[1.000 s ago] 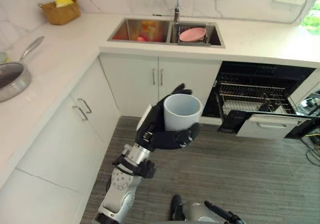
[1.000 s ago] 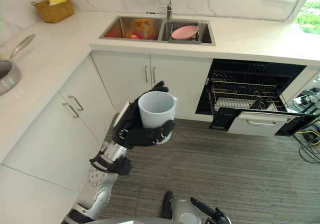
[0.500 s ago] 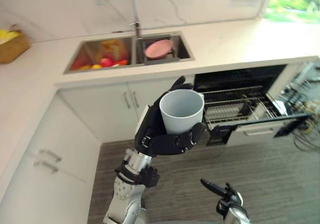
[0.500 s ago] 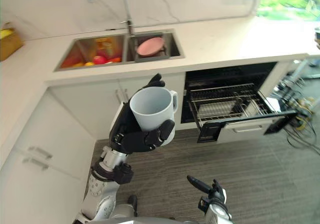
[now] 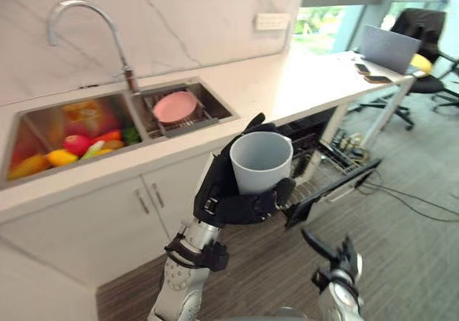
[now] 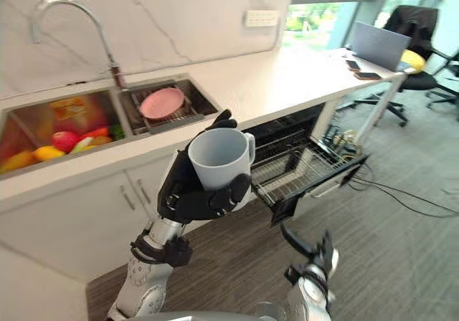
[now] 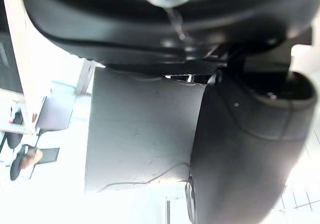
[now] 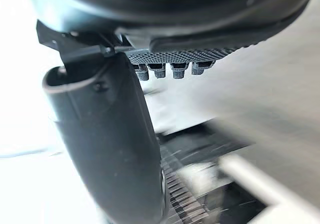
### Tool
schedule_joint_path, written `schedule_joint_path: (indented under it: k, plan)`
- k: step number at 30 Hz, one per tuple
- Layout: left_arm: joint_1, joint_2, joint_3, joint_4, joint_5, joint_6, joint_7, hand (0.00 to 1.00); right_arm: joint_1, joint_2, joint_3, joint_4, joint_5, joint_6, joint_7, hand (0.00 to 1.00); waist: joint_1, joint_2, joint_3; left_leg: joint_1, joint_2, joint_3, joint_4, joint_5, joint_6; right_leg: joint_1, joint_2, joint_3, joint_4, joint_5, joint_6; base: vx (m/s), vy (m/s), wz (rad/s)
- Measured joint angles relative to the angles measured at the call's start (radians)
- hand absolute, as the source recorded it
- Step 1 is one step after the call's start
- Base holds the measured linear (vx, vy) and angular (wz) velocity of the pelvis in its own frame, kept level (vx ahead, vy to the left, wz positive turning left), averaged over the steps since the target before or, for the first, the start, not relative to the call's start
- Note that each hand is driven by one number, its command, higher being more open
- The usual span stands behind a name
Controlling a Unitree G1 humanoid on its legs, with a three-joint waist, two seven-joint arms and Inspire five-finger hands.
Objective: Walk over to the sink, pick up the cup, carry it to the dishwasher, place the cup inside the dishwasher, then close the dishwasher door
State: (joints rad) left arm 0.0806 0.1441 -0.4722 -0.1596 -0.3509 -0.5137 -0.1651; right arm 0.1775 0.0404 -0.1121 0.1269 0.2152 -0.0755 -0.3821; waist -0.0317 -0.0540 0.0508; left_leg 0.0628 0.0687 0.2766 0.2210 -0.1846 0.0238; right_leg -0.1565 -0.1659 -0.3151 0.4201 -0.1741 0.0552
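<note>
Cup (image 5: 259,165), pale grey and cylindrical, stands upright in the dark left hand's (image 5: 215,190) curled grip, off the white worktop's (image 5: 287,84) front edge near the open dishwasher (image 5: 331,186); the right hand (image 5: 336,267) hangs low, fingers straight.

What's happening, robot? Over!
Left hand shut on cup. Right hand open, low. Dishwasher door open, nothing seen blocking.

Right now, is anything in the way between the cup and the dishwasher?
Nothing visible is. The left hand holds the cup upright in the air. The dishwasher door hangs open with the rack slid out, and only floor lies between. The right hand is open, down low.
</note>
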Motion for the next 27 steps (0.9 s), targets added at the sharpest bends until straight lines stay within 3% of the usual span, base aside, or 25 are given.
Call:
schedule_joint_path:
  k: [1, 2, 3, 5, 8, 13, 17, 20, 21, 22, 23, 24, 25, 26, 27]
  plan:
    - [-0.021, 0.003, 0.015, 0.031, 0.001, 0.001, 0.013, 0.0, -0.034, -0.008, 0.012, -0.035, -0.03, -0.033, 0.011, 1.0, -0.002, -0.006, -0.001, 0.008, -0.005, 0.012, 0.001, -0.003, -0.004, 0.008, 0.022, 0.002, -0.152, 0.101, -0.041, 0.23, -0.044, -0.59]
    - [-0.031, 0.003, 0.023, 0.048, 0.0, 0.001, 0.021, 0.0, -0.05, -0.014, 0.019, -0.049, -0.043, -0.051, 0.015, 1.0, -0.004, -0.007, 0.003, 0.017, -0.007, 0.01, 0.006, -0.013, -0.016, 0.017, 0.032, 0.008, -0.207, 0.18, -0.049, 0.2, -0.061, -0.64]
    - [-0.039, -0.008, 0.027, 0.081, 0.001, 0.006, 0.036, 0.0, -0.066, -0.039, 0.037, -0.056, -0.06, -0.08, 0.02, 1.0, -0.005, 0.02, 0.003, 0.027, 0.022, 0.008, 0.024, -0.041, -0.034, 0.057, 0.072, 0.021, -0.255, 0.205, -0.057, 0.21, -0.062, -0.72]
    - [-0.051, -0.01, 0.03, 0.116, 0.023, 0.005, 0.053, 0.0, -0.067, -0.045, 0.052, -0.059, -0.064, -0.135, 0.037, 1.0, 0.005, 0.038, 0.006, 0.078, 0.058, 0.024, 0.002, -0.076, -0.065, 0.063, 0.12, 0.065, -0.245, 0.205, -0.059, 0.12, -0.021, -0.78]
    - [-0.053, -0.01, 0.03, 0.129, 0.032, -0.004, 0.055, 0.0, 0.04, -0.013, 0.06, -0.125, -0.063, -0.244, 0.071, 1.0, -0.005, 0.041, 0.012, 0.114, 0.063, 0.057, -0.01, -0.082, -0.067, 0.066, 0.129, 0.071, -0.215, 0.202, -0.06, 0.02, 0.046, -0.35]
    - [-0.052, -0.012, -0.001, 0.09, 0.051, -0.021, 0.072, 0.0, 0.083, -0.012, 0.123, -0.308, -0.005, -0.267, 0.135, 1.0, -0.004, 0.038, 0.011, 0.119, 0.041, 0.038, -0.001, -0.1, -0.061, 0.08, 0.098, 0.057, -0.195, 0.149, -0.048, -0.04, 0.015, 0.08]
    - [-0.051, -0.032, -0.043, 0.072, 0.099, -0.037, 0.102, 0.0, 0.047, -0.031, 0.157, -0.345, 0.042, -0.289, 0.18, 1.0, 0.021, 0.038, 0.0, 0.117, 0.057, 0.008, -0.016, -0.095, -0.073, 0.107, 0.116, 0.023, -0.235, 0.148, -0.049, 0.05, -0.055, 0.25]
    - [-0.031, -0.037, 0.015, 0.068, 0.098, -0.049, 0.113, 0.0, 0.031, -0.037, 0.147, -0.347, 0.168, -0.293, 0.309, 1.0, 0.021, 0.045, -0.014, 0.121, 0.082, 0.008, -0.043, -0.086, -0.094, 0.105, 0.147, 0.028, -0.246, 0.127, -0.057, 0.16, -0.072, 0.04]
    - [0.012, -0.034, 0.053, 0.058, 0.097, -0.05, 0.111, 0.0, 0.037, -0.037, 0.143, -0.351, 0.211, -0.291, 0.374, 1.0, 0.011, 0.043, -0.02, 0.099, 0.095, 0.006, 0.02, -0.094, -0.107, 0.107, 0.154, 0.032, -0.25, 0.11, -0.063, 0.25, -0.102, -0.07]
    - [0.058, -0.034, 0.093, 0.057, 0.096, -0.049, 0.118, 0.0, 0.049, -0.04, 0.134, -0.379, 0.247, -0.28, 0.424, 1.0, 0.012, 0.041, -0.02, 0.014, 0.121, -0.002, 0.217, -0.097, -0.106, 0.12, 0.155, 0.039, -0.26, 0.106, -0.067, 0.26, -0.104, -0.09]
    - [0.077, -0.036, 0.105, 0.057, 0.096, -0.049, 0.123, 0.0, 0.058, -0.046, 0.126, -0.411, 0.273, -0.271, 0.444, 1.0, 0.015, 0.05, -0.014, -0.04, 0.141, -0.013, 0.342, -0.089, -0.094, 0.137, 0.16, 0.04, -0.27, 0.101, -0.073, 0.21, -0.072, -0.08]
    - [0.114, -0.043, 0.126, 0.055, 0.097, -0.047, 0.127, 0.0, 0.065, -0.069, 0.108, -0.471, 0.313, -0.264, 0.485, 1.0, 0.019, 0.081, 0.005, -0.139, 0.181, -0.048, 0.572, -0.072, -0.1, 0.182, 0.175, 0.039, -0.293, 0.081, -0.089, 0.22, 0.005, -0.03]
    - [0.156, -0.044, 0.139, 0.055, 0.097, -0.045, 0.129, 0.0, 0.063, -0.089, 0.085, -0.494, 0.334, -0.264, 0.521, 1.0, 0.023, 0.091, 0.006, -0.19, 0.192, -0.068, 0.625, -0.104, -0.117, 0.222, 0.178, 0.041, -0.3, 0.061, -0.092, 0.22, 0.036, -0.04]
    - [0.17, -0.042, 0.141, 0.054, 0.098, -0.045, 0.128, 0.0, 0.061, -0.096, 0.073, -0.496, 0.344, -0.264, 0.536, 1.0, 0.026, 0.09, 0.007, -0.2, 0.185, -0.065, 0.591, -0.117, -0.112, 0.24, 0.173, 0.042, -0.301, 0.052, -0.092, 0.23, 0.059, -0.12]
    - [0.184, -0.042, 0.144, 0.054, 0.099, -0.046, 0.122, 0.0, 0.059, -0.108, 0.052, -0.496, 0.356, -0.264, 0.556, 1.0, 0.037, 0.086, 0.006, -0.204, 0.16, -0.046, 0.444, -0.13, -0.108, 0.259, 0.154, 0.047, -0.302, 0.039, -0.084, 0.23, 0.076, -0.12]
